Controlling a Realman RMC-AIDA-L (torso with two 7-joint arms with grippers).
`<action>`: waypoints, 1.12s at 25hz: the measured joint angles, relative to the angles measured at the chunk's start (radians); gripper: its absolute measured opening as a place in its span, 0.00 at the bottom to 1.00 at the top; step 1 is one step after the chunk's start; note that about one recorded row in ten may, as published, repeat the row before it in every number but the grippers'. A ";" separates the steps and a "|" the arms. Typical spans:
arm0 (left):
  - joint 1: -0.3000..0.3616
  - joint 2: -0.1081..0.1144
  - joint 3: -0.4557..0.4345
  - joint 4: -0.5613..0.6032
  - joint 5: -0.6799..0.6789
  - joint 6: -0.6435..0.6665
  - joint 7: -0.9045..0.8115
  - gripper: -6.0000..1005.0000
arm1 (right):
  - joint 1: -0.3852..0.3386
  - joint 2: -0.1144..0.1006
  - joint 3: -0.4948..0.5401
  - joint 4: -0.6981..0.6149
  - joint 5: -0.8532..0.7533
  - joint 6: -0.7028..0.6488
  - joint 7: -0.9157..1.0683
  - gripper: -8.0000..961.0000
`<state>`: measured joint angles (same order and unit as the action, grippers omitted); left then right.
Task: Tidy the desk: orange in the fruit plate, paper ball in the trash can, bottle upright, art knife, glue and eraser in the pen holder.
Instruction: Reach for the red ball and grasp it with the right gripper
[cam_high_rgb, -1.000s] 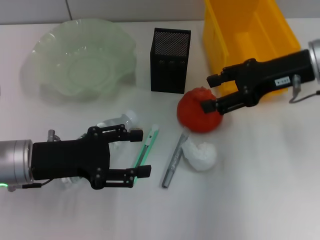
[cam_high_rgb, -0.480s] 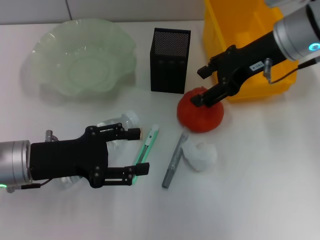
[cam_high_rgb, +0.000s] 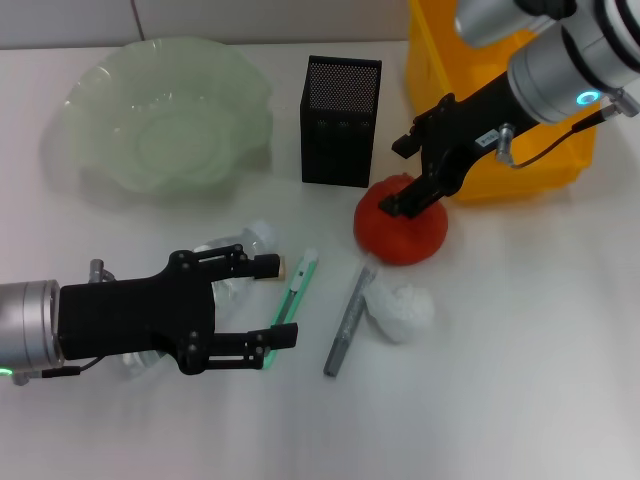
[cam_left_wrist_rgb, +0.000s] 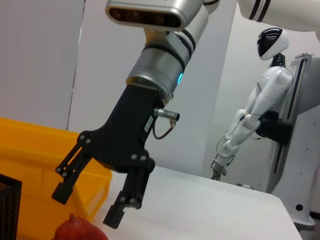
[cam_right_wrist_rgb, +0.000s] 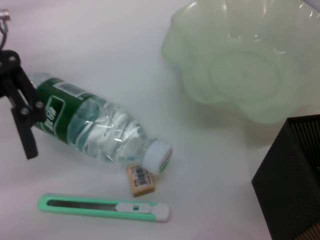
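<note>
The orange (cam_high_rgb: 402, 232) lies right of centre, with my open right gripper (cam_high_rgb: 398, 176) over its far side; one fingertip (cam_high_rgb: 388, 206) is at its top. The left wrist view shows that gripper (cam_left_wrist_rgb: 87, 206) above the orange (cam_left_wrist_rgb: 80, 229). My left gripper (cam_high_rgb: 276, 304) hangs open near the front left, above the lying bottle (cam_high_rgb: 238, 246) (cam_right_wrist_rgb: 95, 131). The green art knife (cam_high_rgb: 294, 294) (cam_right_wrist_rgb: 102, 207) and the eraser (cam_right_wrist_rgb: 141, 179) lie between its fingertips. Further right lie the grey glue stick (cam_high_rgb: 347, 322) and the paper ball (cam_high_rgb: 402, 308). The fruit plate (cam_high_rgb: 110, 150), black pen holder (cam_high_rgb: 340, 120) and yellow trash can (cam_high_rgb: 440, 70) stand at the back.
The pen holder (cam_right_wrist_rgb: 295, 180) stands right behind the orange, and the trash can's wall (cam_left_wrist_rgb: 30, 150) is close to the right arm. A second white robot (cam_left_wrist_rgb: 250, 115) stands far off beyond the table.
The right arm has swung downward and steepened, carrying its gripper from the orange's right side to over its far top. The left gripper has barely shifted.
</note>
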<state>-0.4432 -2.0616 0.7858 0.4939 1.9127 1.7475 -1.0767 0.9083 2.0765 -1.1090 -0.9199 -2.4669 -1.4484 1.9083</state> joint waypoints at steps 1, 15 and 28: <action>0.000 0.000 0.000 0.000 0.000 0.000 0.000 0.78 | 0.000 0.000 -0.010 0.003 0.000 0.009 0.002 0.87; -0.008 -0.001 -0.001 0.000 0.000 0.001 0.000 0.78 | 0.001 0.002 -0.155 0.065 -0.003 0.151 0.017 0.87; -0.009 -0.002 0.000 0.000 -0.002 0.004 0.000 0.77 | 0.003 0.004 -0.212 0.088 -0.003 0.184 0.024 0.78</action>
<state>-0.4525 -2.0632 0.7854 0.4940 1.9112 1.7510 -1.0768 0.9112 2.0806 -1.3210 -0.8316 -2.4697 -1.2640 1.9319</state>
